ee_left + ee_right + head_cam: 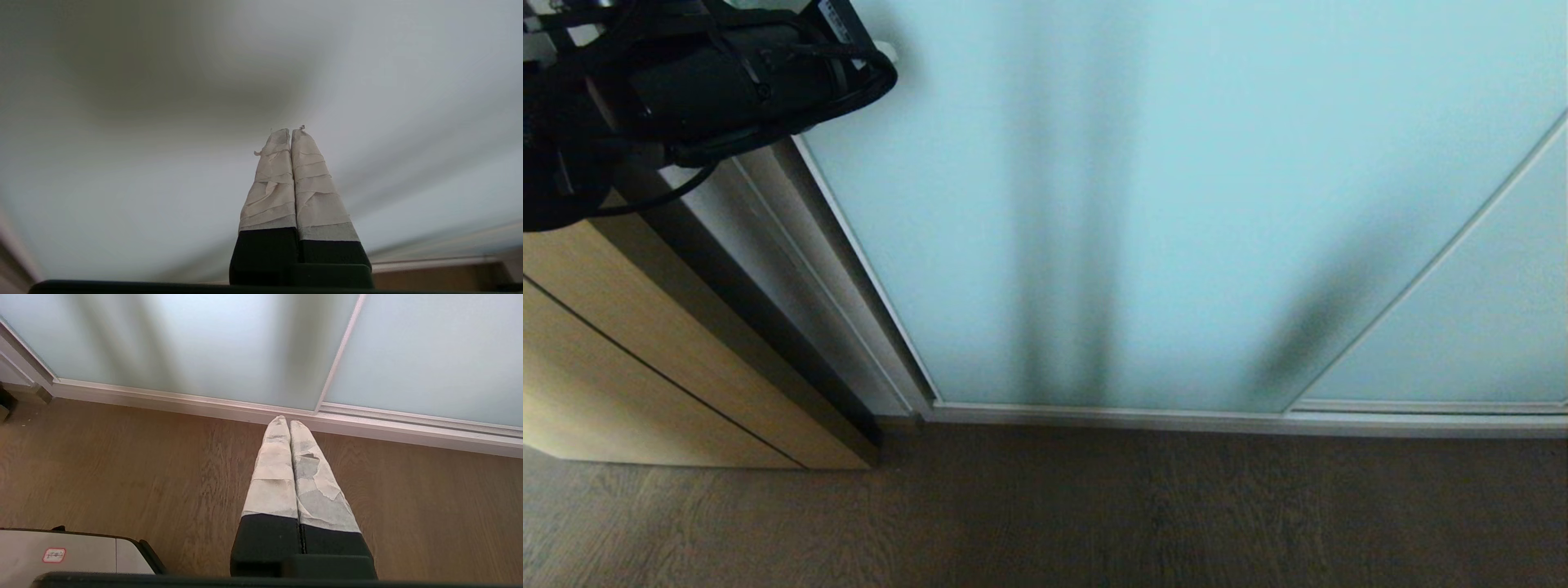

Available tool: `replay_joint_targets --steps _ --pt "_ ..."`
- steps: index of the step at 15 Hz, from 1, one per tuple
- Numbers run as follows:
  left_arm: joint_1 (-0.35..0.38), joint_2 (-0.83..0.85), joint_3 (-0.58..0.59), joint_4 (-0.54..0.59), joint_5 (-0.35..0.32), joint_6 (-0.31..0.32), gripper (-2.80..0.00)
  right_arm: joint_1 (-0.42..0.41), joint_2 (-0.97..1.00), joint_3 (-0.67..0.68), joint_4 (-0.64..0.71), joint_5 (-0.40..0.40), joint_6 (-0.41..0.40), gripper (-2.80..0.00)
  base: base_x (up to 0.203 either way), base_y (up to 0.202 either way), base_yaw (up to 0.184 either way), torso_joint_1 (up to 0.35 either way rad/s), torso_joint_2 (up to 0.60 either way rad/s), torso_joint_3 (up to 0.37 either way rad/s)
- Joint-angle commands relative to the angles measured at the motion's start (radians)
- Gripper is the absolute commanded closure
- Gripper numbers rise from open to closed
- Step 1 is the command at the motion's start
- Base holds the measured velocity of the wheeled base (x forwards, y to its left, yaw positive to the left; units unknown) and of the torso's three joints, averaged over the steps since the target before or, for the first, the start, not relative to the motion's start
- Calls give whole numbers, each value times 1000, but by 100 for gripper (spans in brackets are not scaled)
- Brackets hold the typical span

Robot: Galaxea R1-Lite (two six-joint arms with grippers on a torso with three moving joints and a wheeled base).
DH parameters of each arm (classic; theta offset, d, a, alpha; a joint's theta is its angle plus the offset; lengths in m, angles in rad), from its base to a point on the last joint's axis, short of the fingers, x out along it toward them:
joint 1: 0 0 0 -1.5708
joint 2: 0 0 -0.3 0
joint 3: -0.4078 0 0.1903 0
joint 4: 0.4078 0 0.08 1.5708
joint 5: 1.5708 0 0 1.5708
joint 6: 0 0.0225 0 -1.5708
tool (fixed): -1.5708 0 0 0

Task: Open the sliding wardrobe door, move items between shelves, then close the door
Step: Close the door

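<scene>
- The sliding wardrobe door, a tall pale aqua frosted-glass panel in a thin silver metal frame, fills most of the head view and stands shut, its bottom rail down at the dark wood floor.
- A second frosted panel overlaps it on the right; a light wood-grain cabinet with a dark groove stands to the left.
- The left hand, tape-wrapped fingers pressed together and holding nothing, is up close against a pale blurred face, probably the glass near the door's left edge.
- The right hand hangs low over the floor, fingers closed and empty, pointing at the bottom rail.
- Judging by its look, the glass is smooth, slippery, stiff and fairly heavy; the metal frame edge on the left seems the safest place to push.
- The wardrobe's contents are hidden behind the frosting; only vague dark vertical shapes show.
</scene>
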Motion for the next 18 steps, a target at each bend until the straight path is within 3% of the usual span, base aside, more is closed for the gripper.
replay_joint_targets --steps 1,5,18 --pt "24 11 1 -2 0 -3 0 0 0 0 0 0 -1 0 0 0 0 0 0 0" --pt "75 27 -3 -3 -4 -3 0 0 0 0 0 0 -1 0 0 0 0 0 0 0" --pt "101 26 -12 -2 -5 -4 0 0 0 0 0 0 -1 0 0 0 0 0 0 0"
